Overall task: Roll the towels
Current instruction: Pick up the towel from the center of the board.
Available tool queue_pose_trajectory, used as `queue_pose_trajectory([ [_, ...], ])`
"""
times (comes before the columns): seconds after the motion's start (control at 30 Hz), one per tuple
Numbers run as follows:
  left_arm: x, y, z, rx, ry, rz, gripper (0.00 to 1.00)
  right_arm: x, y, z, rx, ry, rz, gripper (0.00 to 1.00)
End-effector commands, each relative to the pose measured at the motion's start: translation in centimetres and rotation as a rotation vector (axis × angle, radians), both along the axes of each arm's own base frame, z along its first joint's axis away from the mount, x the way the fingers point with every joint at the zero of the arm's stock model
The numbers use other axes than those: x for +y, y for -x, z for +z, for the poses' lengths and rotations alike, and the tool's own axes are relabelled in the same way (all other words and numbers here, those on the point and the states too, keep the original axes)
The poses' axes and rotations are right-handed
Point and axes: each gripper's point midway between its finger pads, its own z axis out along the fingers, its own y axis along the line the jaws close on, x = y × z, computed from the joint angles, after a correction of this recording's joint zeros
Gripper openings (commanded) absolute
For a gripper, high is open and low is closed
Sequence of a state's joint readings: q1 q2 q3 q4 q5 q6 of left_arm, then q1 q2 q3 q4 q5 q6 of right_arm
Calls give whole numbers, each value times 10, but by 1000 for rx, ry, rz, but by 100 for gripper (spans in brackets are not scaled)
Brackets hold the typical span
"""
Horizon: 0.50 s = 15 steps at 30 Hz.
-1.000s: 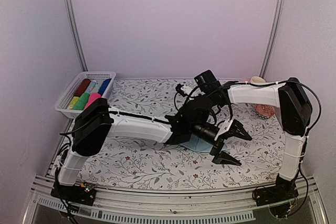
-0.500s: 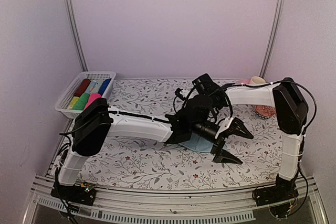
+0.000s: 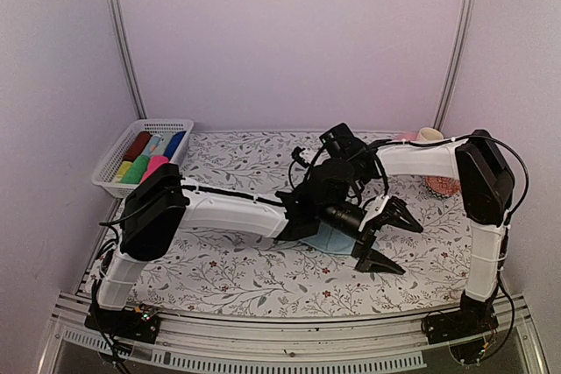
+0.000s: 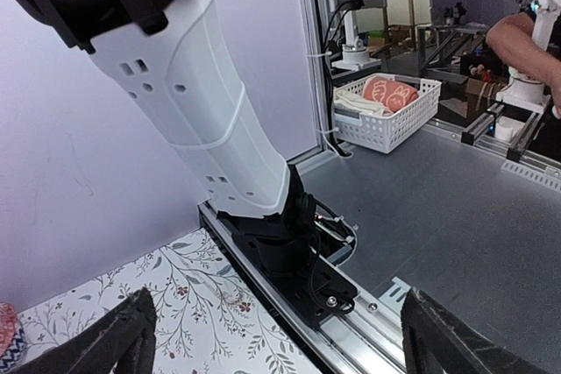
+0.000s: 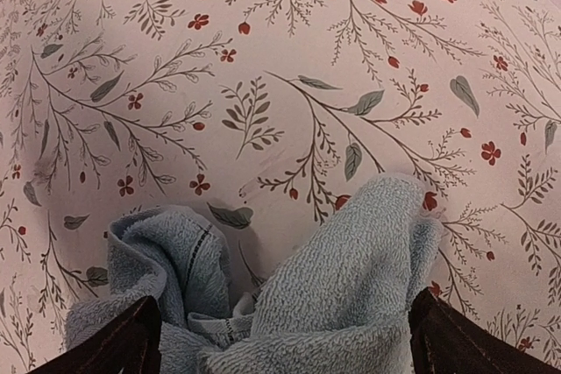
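Observation:
The pale blue towel (image 3: pixel 331 239) lies crumpled on the flowered table near its middle. In the right wrist view it (image 5: pixel 351 286) bunches up in two humps between the fingers. My right gripper (image 5: pixel 280 330) reaches down over it, jaws wide apart on either side of the cloth, not closed on it. My left gripper (image 3: pixel 411 250) hangs just right of the towel, open and empty. In its own view (image 4: pixel 279 308) it faces the right arm's base. A bright pink roll (image 3: pixel 156 165) lies in the white basket (image 3: pixel 114 183).
The basket at the back left also holds red, dark blue, green and yellow rolls. A red patterned object (image 3: pixel 443 186) sits by the right arm. Both arms cross over the table's middle. The table's right edge and a metal rail (image 4: pixel 351 317) are close to the left gripper.
The right arm's wrist has barely moved over the towel. The left gripper has barely moved. The towel stays put.

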<state>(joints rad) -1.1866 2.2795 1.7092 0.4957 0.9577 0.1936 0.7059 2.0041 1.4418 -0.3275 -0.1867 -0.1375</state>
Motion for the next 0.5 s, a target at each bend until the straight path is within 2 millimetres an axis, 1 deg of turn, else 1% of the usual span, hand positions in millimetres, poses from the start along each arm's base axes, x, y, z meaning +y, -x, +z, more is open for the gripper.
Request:
queue_pose_trajectory([
  [0.0,1,4,16,2,30,-1,97,-2,0,12,-61,2,29,99],
  [0.1,9,6,16,7,36,12,97,3,29,18,-20,-65,176,99],
  [0.17,14,6,13,13,26,27,97,3,35,17,-9,-69,204,99],
  [0.2,16,5,14,15,26,33,97,3,35,16,-13,-61,208,95],
  [0.23,17,4,13,17,23,37,97,2,34,15,-10,-60,208,86],
  [0.3,19,4,15,21,22,39,97,2,34,15,-8,-61,209,73],
  [0.47,22,2,20,15,26,54,97,0,28,17,-27,-47,192,45],
])
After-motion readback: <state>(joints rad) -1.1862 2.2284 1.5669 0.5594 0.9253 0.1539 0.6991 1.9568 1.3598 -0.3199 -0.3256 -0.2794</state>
